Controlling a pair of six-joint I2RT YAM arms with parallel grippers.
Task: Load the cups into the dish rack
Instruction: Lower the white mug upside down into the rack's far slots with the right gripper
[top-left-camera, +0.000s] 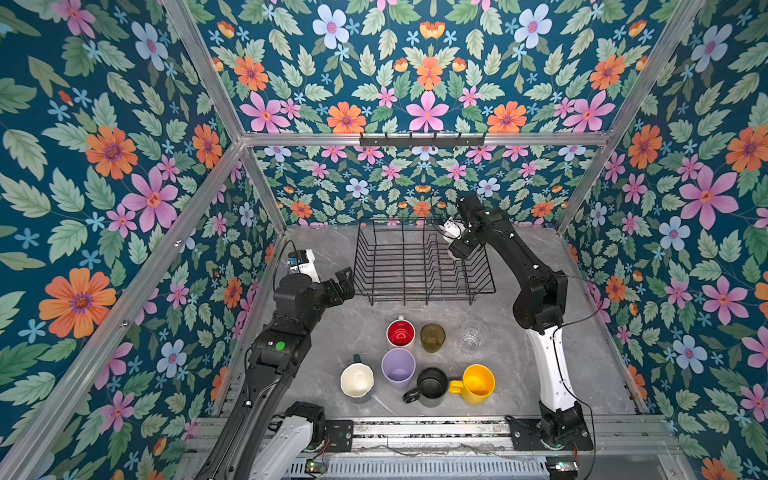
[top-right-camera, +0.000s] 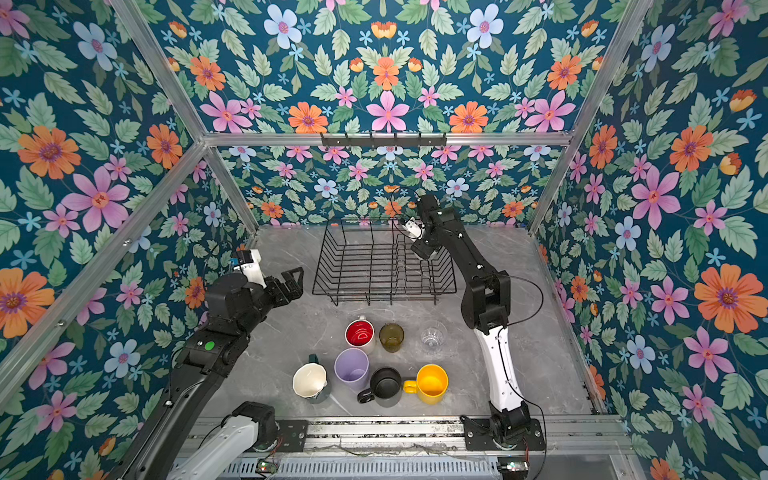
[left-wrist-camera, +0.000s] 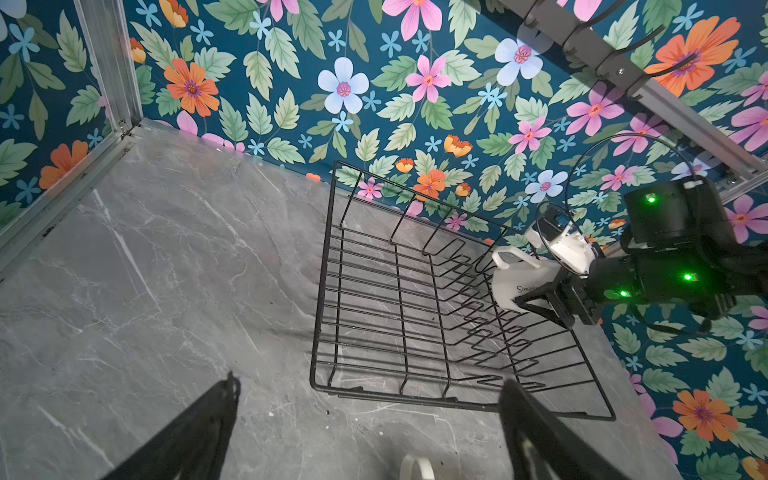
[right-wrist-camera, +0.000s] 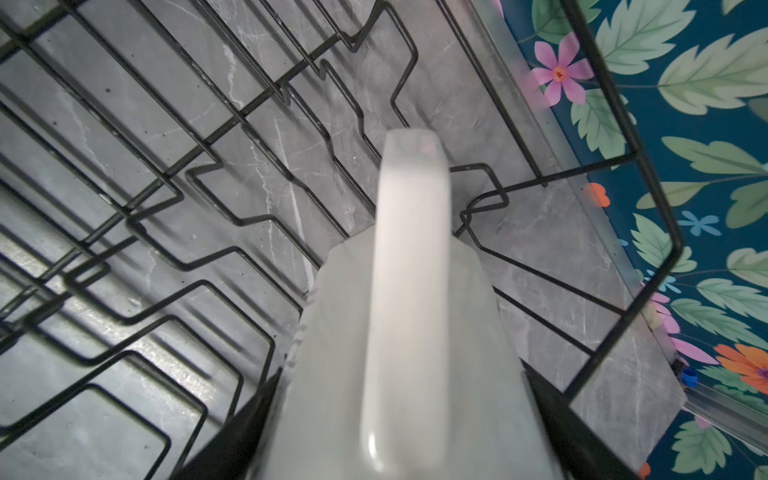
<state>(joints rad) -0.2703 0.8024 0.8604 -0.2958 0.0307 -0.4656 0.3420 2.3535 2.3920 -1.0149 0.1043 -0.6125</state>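
Top views, room: I see the dish rack (top-left-camera: 399, 266) (top-right-camera: 365, 270) at the back of the grey table (top-left-camera: 324, 332). Its rear rim is near the floral wall (top-left-camera: 415, 187), and there is bare table on both sides.
Top views, left gripper (top-left-camera: 344, 283) (top-right-camera: 293, 281): jaws spread wide and empty, just beside the rack's front-left corner.
Top views, right gripper (top-left-camera: 457, 251) (top-right-camera: 424, 252): inside the rack's back-right part, its load mostly hidden here.
Top views, cups: white mug red inside (top-left-camera: 400, 333), amber glass (top-left-camera: 432, 336) and clear glass (top-left-camera: 473, 336) stand in a row. Dark-green mug cream inside (top-left-camera: 356, 380), lilac tumbler (top-left-camera: 398, 368), black mug (top-left-camera: 431, 382) and yellow mug (top-left-camera: 478, 383) are nearer the arm bases. All are upright and well apart from both grippers.
Left wrist: the right gripper clamps the tall cream mug (left-wrist-camera: 519, 278) on its side, handle up, over the prongs. I cannot tell whether it touches them.
Right wrist: the mug fills the jaws, handle toward the lens, with the rack's corner wires just beyond.
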